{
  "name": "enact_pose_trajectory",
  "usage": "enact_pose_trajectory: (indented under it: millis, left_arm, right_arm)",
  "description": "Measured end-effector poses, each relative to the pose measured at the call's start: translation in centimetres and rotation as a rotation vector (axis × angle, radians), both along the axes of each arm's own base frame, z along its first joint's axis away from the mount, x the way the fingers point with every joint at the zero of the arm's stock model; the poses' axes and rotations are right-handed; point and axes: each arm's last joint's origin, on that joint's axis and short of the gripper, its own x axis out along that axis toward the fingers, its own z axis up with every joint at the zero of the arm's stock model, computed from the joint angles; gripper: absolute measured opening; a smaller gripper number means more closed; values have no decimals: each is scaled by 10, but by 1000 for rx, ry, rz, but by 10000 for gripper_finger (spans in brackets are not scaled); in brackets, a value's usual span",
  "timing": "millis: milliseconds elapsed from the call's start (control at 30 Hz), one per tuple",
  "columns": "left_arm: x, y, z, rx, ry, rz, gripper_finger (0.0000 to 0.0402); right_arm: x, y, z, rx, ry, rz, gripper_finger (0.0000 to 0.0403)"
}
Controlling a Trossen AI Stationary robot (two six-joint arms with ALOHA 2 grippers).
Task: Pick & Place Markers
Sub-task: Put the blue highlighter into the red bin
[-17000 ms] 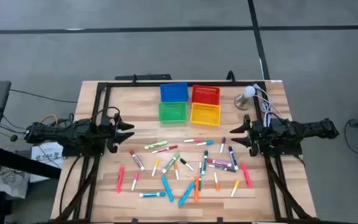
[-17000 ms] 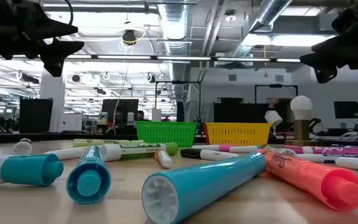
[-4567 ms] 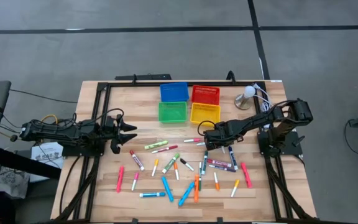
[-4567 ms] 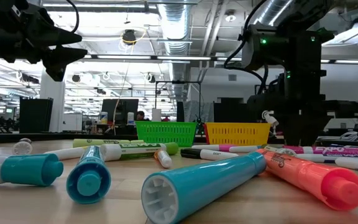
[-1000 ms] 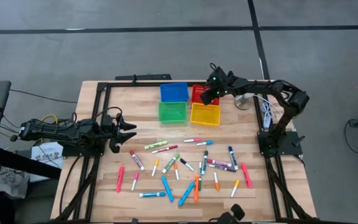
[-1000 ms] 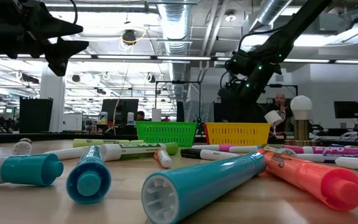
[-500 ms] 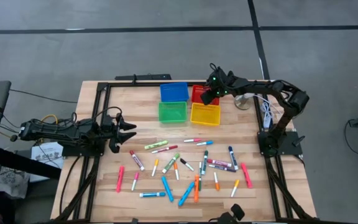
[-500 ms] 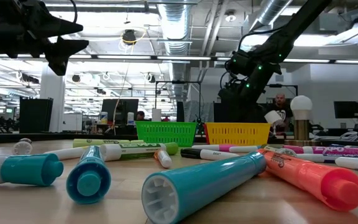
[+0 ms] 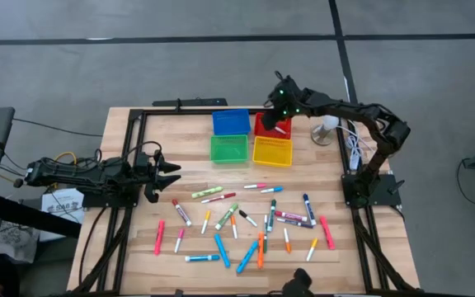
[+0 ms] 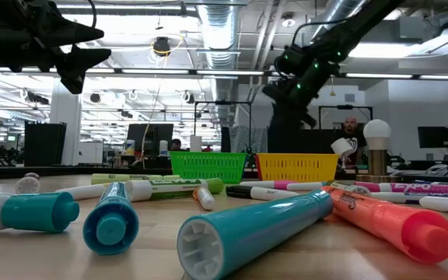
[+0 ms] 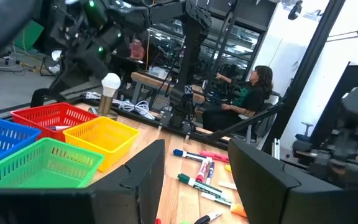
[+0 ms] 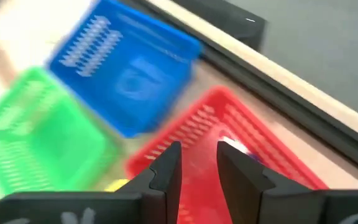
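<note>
Several markers (image 9: 246,216) with coloured caps lie scattered flat on the near half of the wooden table; in the low view, teal and pink ones (image 10: 247,233) lie closest. One marker (image 9: 280,129) lies inside the red bin (image 9: 264,124); in the right wrist view this marker (image 12: 236,149) shows pale past the fingers. My right gripper (image 12: 193,163) hovers above the red bin (image 12: 229,137), open and empty. My left gripper (image 9: 171,172) waits open and empty at the table's left side, above the tabletop, also seen in its own wrist view (image 11: 194,180).
Four small bins stand in a block at the far middle: blue (image 9: 230,122), red, green (image 9: 228,148), yellow (image 9: 272,151). A white bulb-shaped lamp (image 9: 328,125) and cables (image 9: 351,144) sit at the far right corner. A person (image 11: 253,84) sits beyond the table.
My right gripper has moved across from the table's right side and come down a little, now above the red bin. Past its fingers, a marker shows lying inside the red bin.
</note>
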Motion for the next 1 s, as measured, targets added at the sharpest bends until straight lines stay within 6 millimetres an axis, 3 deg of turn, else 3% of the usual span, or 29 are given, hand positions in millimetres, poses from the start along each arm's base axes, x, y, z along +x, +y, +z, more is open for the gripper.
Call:
enact_pose_trajectory:
  millis: [233,500,767,1000]
  left_arm:
    - [0,0,0,0,-2,-1,177]
    - [0,0,0,0,-3,0,177]
    - [0,0,0,0,-4,0,177]
    - [0,0,1,-1,-7,0,177]
  right_arm:
    - [13,36,34,-66,-90,204,90]
    - [10,99,62,-77,-54,410,90]
    - [13,162,52,53,108,576,90]
    - [14,196,41,49,257,621,90]
